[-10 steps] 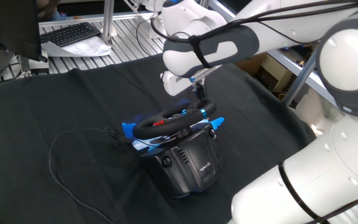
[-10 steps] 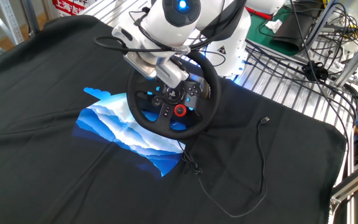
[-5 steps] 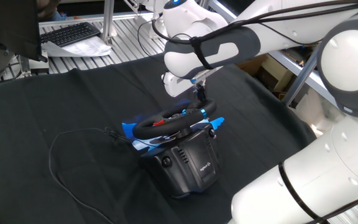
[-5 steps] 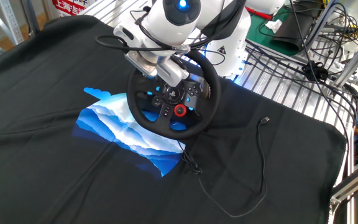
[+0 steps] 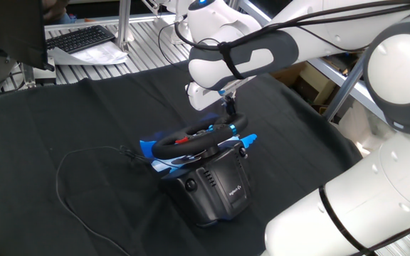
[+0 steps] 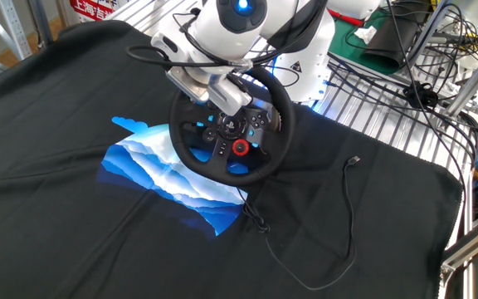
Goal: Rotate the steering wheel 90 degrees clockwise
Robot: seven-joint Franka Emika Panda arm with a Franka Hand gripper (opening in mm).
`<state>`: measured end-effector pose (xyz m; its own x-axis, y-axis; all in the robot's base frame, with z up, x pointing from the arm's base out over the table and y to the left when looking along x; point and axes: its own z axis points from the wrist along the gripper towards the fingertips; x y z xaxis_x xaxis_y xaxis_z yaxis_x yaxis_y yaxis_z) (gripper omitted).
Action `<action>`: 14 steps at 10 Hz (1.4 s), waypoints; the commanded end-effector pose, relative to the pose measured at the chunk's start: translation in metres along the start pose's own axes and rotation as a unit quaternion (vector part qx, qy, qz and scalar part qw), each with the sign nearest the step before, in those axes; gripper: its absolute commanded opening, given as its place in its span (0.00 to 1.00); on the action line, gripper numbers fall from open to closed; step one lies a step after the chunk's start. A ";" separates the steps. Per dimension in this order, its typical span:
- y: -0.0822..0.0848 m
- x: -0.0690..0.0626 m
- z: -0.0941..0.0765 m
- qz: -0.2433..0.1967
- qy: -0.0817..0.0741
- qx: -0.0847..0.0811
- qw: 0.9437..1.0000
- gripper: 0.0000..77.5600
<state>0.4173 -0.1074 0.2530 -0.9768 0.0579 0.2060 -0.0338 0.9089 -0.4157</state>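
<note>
The steering wheel (image 5: 191, 143) is black-rimmed with red hub buttons and blue paddles, mounted tilted on its boxy black base (image 5: 216, 189) in the middle of the black cloth. In the other fixed view the steering wheel (image 6: 282, 124) faces the camera, with its red button near the hub. My gripper (image 5: 229, 114) comes down from above onto the far right part of the rim, next to the blue stripe, and its fingers look closed, not around the rim. In the other fixed view the gripper (image 6: 225, 98) covers the rim's upper left part.
A blue-and-white patterned patch (image 6: 160, 169) lies under the wheel unit. A thin black cable (image 5: 68, 162) loops over the cloth on the left and also shows in the other fixed view (image 6: 343, 218). A keyboard (image 5: 81, 38) sits at the back. Metal racks with wires border the cloth.
</note>
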 end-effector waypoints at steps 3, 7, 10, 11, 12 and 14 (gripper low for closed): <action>-0.001 0.000 -0.001 0.001 -0.004 -0.004 1.000 0.00; -0.001 0.000 -0.001 0.009 0.014 -0.004 1.000 0.00; -0.001 0.000 -0.001 0.017 0.038 -0.001 0.999 0.00; -0.001 0.000 -0.001 0.016 0.040 -0.005 0.999 0.00; -0.001 0.000 -0.002 0.016 0.039 -0.006 0.999 0.00; -0.001 0.000 -0.002 0.018 0.036 -0.005 0.999 0.00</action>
<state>0.4172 -0.1075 0.2542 -0.9586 0.1193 0.2585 0.0016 0.9102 -0.4142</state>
